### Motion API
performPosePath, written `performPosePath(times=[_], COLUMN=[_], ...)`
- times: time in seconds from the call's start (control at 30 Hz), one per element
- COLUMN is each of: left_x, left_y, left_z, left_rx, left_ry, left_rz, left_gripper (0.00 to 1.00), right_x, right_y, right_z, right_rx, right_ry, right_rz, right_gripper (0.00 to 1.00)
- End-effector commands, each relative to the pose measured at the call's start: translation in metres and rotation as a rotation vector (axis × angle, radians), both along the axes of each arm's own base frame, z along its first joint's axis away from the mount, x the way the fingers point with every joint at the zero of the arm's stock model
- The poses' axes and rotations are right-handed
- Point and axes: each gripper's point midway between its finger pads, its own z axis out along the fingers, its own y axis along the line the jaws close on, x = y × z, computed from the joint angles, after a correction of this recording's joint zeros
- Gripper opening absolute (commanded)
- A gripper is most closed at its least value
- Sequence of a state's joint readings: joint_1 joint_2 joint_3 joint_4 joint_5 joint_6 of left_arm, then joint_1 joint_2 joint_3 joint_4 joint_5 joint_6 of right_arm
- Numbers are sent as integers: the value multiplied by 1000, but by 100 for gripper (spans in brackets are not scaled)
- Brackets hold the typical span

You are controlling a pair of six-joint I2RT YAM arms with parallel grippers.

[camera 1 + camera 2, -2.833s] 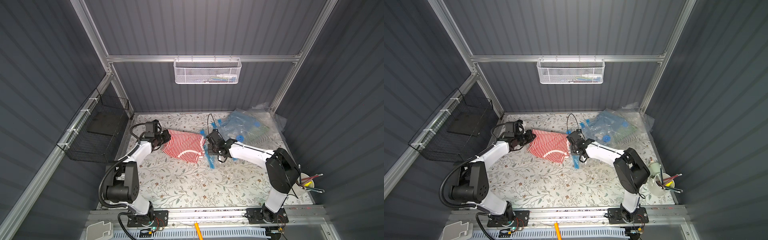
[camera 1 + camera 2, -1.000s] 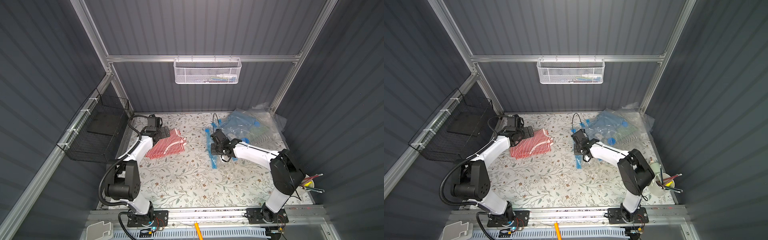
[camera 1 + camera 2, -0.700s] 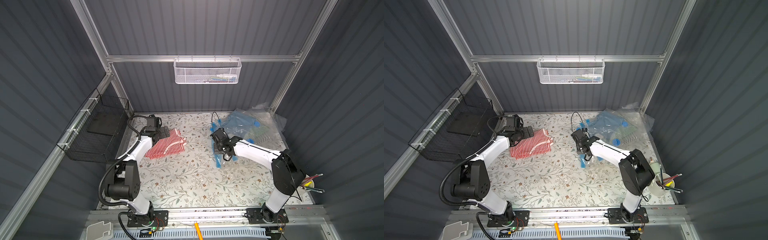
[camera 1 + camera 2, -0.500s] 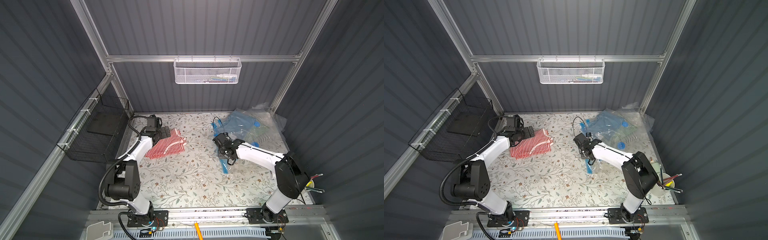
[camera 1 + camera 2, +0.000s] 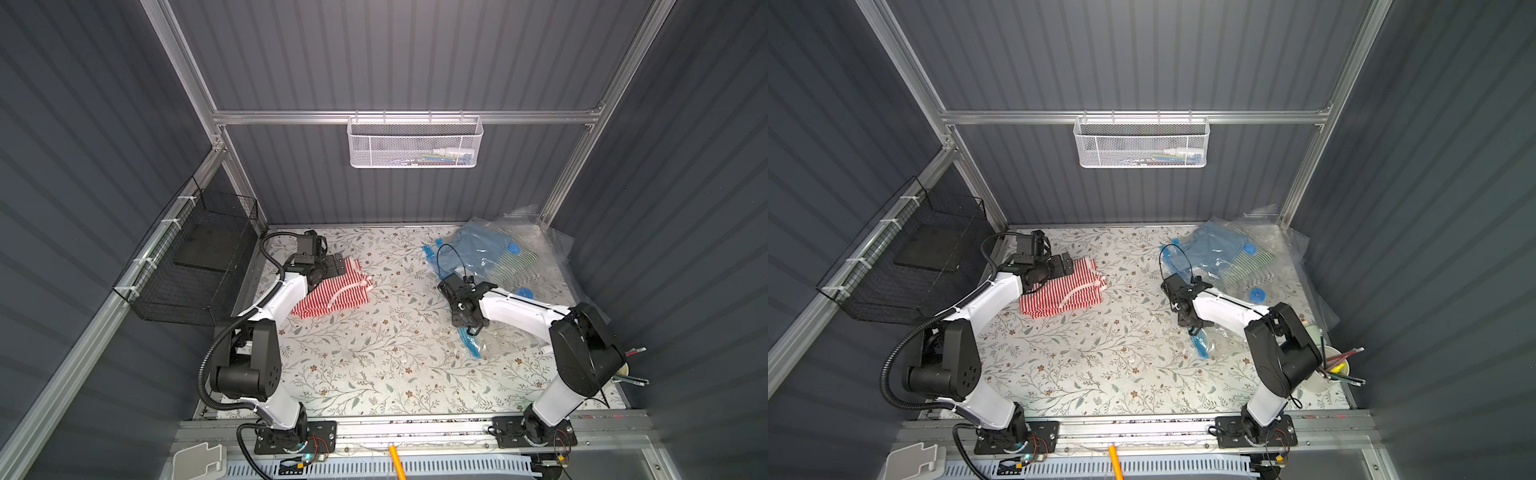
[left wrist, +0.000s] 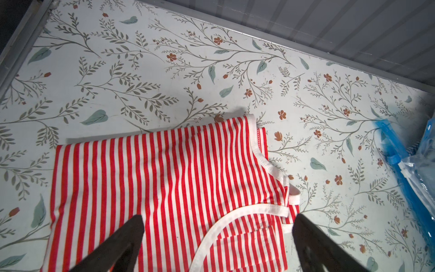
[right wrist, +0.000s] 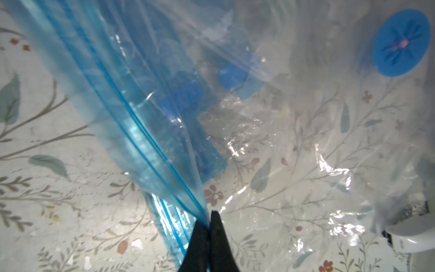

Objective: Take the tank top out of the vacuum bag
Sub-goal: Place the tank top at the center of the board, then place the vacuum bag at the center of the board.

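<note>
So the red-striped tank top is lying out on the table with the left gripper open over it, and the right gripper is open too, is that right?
Not quite: the right gripper is shut, pinching the blue edge of the vacuum bag, as the right wrist view shows. The tank top does lie out on the table with the left gripper open over it.

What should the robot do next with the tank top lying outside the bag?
Probably open the right gripper and drop the vacuum bag: the tank top lies free on the table, the left gripper stands open over it, and the held bag looks empty.
</note>
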State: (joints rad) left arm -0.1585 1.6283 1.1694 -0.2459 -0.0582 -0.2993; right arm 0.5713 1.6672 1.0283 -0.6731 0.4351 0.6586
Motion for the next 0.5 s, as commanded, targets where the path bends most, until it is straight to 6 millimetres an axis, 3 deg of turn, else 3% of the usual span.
performPosePath(times=[0.0,0.3,0.33,0.4,0.47], left_x=[-5,-6,-6,-6,-7], left_y=[-7,-15,-15,-16,-16], left_z=[-11,-11,-11,-11,-10], left_rx=[-20,-30,-30,-29,-26], left_ry=[30,35,34,38,39], left_rz=[-14,-34,-35,-37,-41], left_gripper=[100,100,100,100,100], right_x=[-8,-30,-32,-33,-30], right_y=[-25,-39,-39,-37,-30], right_z=[2,3,4,8,18], right_rx=[-36,-63,-68,-70,-46], right_ry=[9,47,50,41,10], right_rz=[-60,-64,-58,-46,-17], right_gripper=[0,0,8,38,51])
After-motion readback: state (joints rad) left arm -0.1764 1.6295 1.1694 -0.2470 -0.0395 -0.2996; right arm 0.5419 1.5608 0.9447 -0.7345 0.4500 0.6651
